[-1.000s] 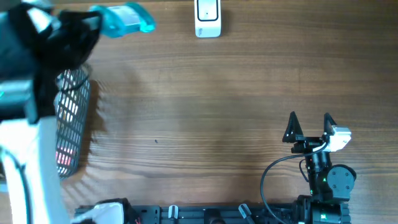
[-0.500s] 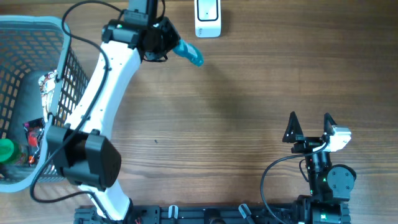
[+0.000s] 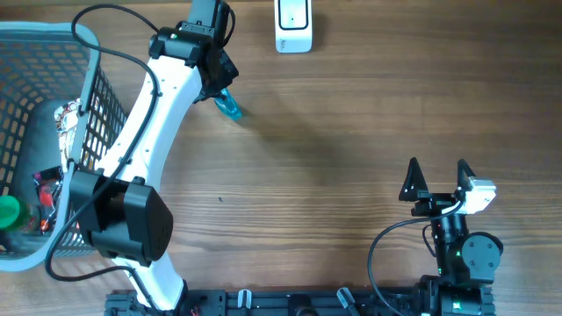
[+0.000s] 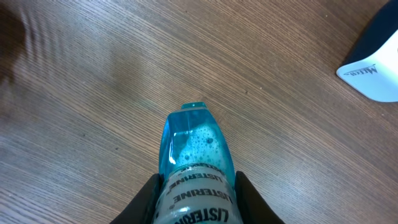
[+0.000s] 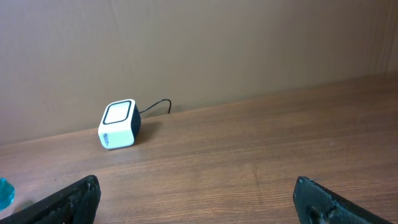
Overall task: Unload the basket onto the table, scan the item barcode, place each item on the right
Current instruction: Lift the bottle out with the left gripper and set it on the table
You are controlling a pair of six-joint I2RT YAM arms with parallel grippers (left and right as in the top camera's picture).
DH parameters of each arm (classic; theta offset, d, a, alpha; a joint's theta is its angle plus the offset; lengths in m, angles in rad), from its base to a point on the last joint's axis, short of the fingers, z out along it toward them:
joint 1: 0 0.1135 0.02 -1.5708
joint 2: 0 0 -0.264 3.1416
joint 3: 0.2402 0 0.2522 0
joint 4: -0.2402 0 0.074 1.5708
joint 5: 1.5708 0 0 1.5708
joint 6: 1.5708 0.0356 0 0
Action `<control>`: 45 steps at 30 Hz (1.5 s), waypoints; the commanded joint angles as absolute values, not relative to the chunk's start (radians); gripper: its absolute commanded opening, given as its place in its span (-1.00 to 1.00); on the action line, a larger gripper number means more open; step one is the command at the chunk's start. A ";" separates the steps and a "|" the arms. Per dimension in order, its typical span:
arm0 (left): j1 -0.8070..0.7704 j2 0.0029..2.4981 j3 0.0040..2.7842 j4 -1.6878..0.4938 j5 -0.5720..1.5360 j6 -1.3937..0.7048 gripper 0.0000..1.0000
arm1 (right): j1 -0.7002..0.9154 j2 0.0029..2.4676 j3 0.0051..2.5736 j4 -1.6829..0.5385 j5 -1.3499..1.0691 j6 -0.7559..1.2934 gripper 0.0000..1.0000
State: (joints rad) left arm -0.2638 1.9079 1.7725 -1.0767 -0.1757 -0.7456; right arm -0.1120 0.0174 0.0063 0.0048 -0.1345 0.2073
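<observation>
The item is a clear blue Listerine bottle (image 3: 229, 104), held by my left gripper (image 3: 217, 82), which is shut on its labelled body at the back of the table. In the left wrist view the bottle (image 4: 196, 155) points away from me over the wood, with a black finger (image 4: 144, 200) on each side of the label. The white barcode scanner (image 3: 293, 26) stands at the back edge, to the right of the bottle, and shows as well at the scanner (image 4: 375, 68) corner and the scanner (image 5: 118, 124). My right gripper (image 3: 436, 179) rests open and empty at the front right.
A grey wire basket (image 3: 104, 123) fills the left side, with a green item (image 3: 8, 211) and colourful packets inside. The scanner's cable (image 5: 155, 106) runs along the back wall. Bare wood lies between the two arms.
My left arm swung down and to the right with the bottle. In the last half second the bottle shifted left and tipped downward. The right arm stayed still.
</observation>
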 commanded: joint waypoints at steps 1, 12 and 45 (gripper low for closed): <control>-0.268 1.942 1.784 -1.075 -0.203 -0.738 -0.78 | -0.108 0.009 0.005 0.010 -0.147 0.202 1.00; -0.280 2.009 1.784 -1.078 -0.203 -0.738 -0.63 | -0.108 0.009 0.005 0.010 -0.147 0.202 1.00; -0.279 1.976 1.822 -1.063 -0.187 -0.737 1.00 | -0.108 0.009 0.005 0.010 -0.147 0.202 1.00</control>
State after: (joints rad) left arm -0.2798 1.9957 1.7786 -1.0626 -0.1890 -0.7391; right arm -0.1120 0.0174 0.0063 0.0048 -0.1349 0.2073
